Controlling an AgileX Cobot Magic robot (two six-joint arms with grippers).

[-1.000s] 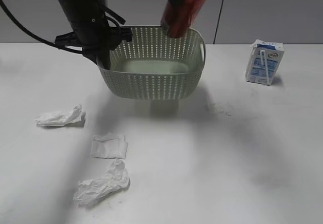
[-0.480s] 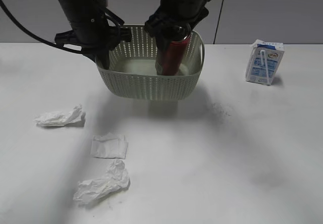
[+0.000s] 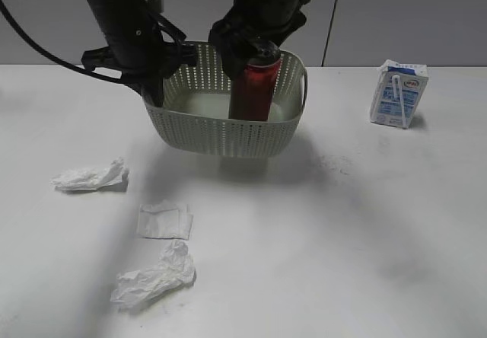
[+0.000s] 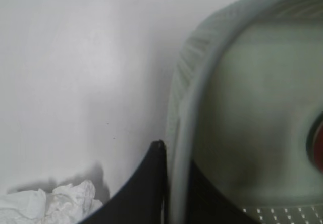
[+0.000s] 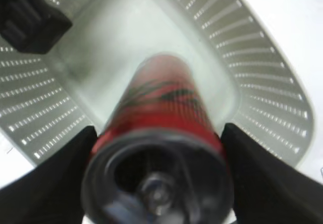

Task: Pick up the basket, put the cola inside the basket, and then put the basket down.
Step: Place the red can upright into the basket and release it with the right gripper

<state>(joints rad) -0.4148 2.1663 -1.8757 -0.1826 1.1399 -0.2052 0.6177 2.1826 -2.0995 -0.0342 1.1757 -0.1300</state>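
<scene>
The slim red drink can (image 3: 252,87), being released by the right tool (image 5: 156,148), is half hidden behind the pale sage-green perforated plastic basket (image 3: 228,129), whose rim is clamped by the left tool (image 3: 156,75); the can has been lowered and set upright since earlier.

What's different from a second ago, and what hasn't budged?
The right end effector has carried the tall red cola can from above the far rim down into the pale sage-green perforated plastic basket, and is letting go of it, upright. The basket has shifted slightly leftward. The left end effector is clamped on the basket's left rim as before. The white-and-blue carton and crumpled white tissues haven't moved.
</scene>
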